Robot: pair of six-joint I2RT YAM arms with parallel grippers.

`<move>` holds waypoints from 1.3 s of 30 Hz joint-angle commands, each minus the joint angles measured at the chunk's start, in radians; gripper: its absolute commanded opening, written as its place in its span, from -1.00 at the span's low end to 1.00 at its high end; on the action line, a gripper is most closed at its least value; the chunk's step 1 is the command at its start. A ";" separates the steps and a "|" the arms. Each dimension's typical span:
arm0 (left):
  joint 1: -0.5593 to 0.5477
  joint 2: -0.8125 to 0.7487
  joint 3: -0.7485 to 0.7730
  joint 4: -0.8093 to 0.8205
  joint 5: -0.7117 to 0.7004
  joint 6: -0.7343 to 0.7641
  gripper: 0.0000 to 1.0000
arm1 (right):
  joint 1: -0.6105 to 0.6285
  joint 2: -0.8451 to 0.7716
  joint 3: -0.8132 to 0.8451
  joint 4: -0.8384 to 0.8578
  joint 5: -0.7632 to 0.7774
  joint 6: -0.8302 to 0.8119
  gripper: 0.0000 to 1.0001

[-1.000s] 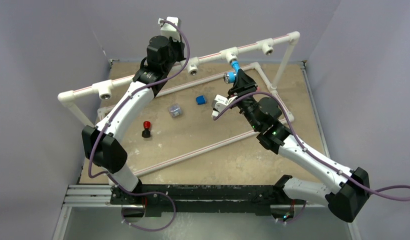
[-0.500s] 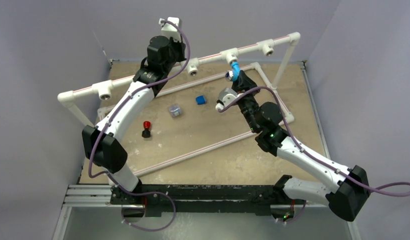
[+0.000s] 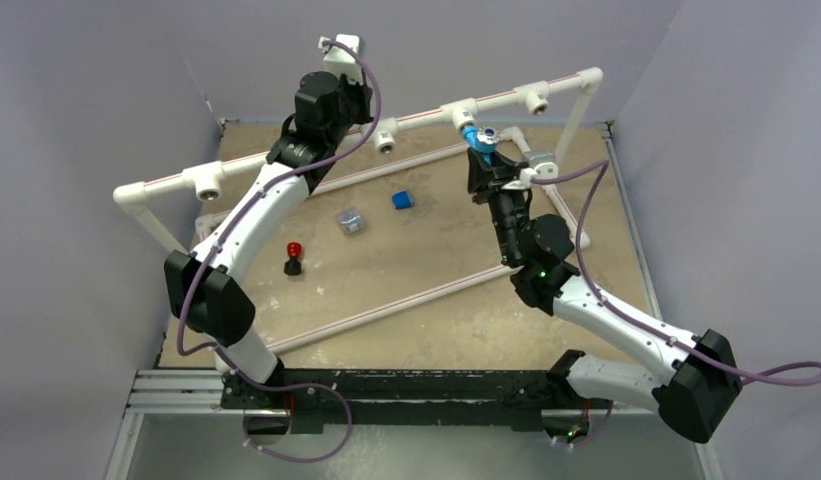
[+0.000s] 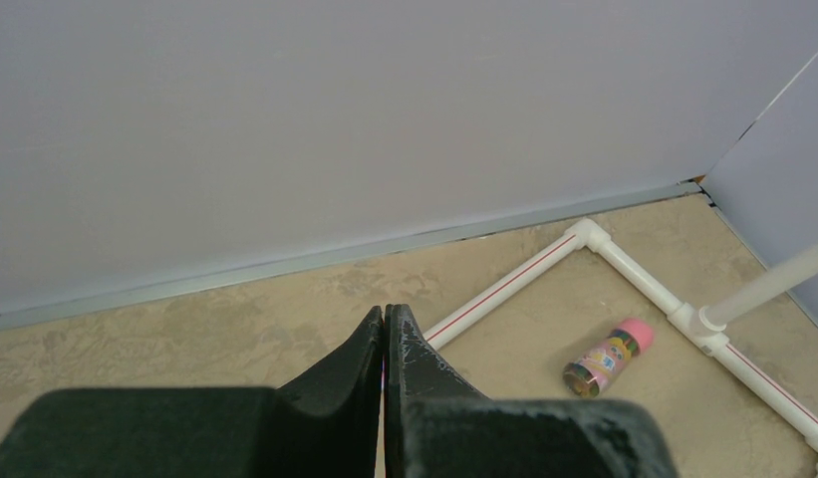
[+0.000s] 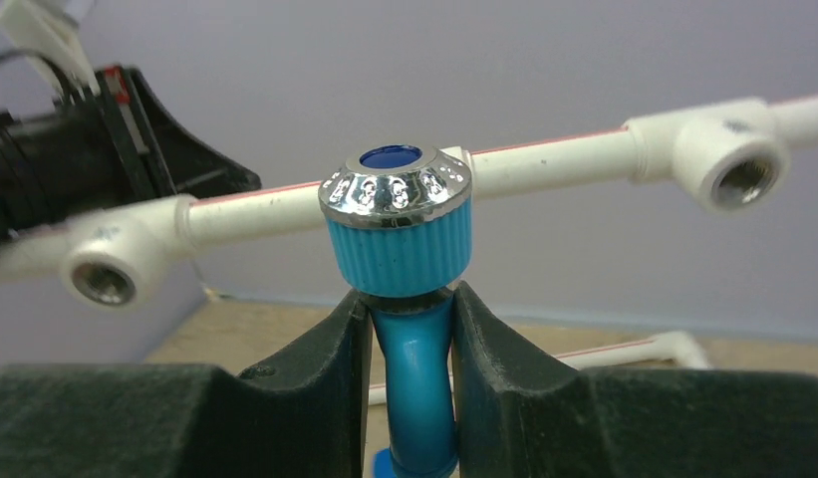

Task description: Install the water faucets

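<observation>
No word, number or brand can be read in any view. The small brown cylinder with a pink cap (image 4: 607,359), lying on the sandy bench (image 4: 235,329), wears a many-coloured printed label, but its print is too small and blurred to make out. The chrome ring (image 5: 396,189) on the knob of the light-blue plastic water faucet (image 5: 400,254) carries a row of raised marks (letters or mere ornament, it cannot be told). The white plastic pipes (image 5: 554,159) bear a thin red line along their length, with no lettering legible.
</observation>
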 commanded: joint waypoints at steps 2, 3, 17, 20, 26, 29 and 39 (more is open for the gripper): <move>-0.002 0.045 -0.042 -0.113 0.022 0.002 -1.00 | 0.036 0.005 0.036 0.042 0.009 0.576 -1.00; -0.002 0.044 -0.042 -0.113 0.022 0.002 -1.00 | 0.036 0.004 0.040 0.025 0.030 0.638 -1.00; -0.002 0.030 -0.054 -0.111 0.031 -0.008 -1.00 | 0.034 0.012 0.077 -0.334 0.079 1.617 -1.00; -0.002 0.029 -0.056 -0.108 0.035 -0.009 -1.00 | 0.035 0.008 0.067 -0.393 0.068 1.768 -1.00; -0.002 0.024 -0.057 -0.110 0.046 -0.014 -1.00 | 0.035 -0.001 0.050 -0.412 0.024 1.906 -1.00; -0.002 0.021 -0.062 -0.108 0.047 -0.017 -1.00 | 0.034 -0.014 0.044 -0.406 0.017 1.903 -1.00; -0.001 0.027 -0.054 -0.114 0.037 -0.018 -1.00 | 0.035 -0.086 0.012 -0.416 0.058 1.769 0.19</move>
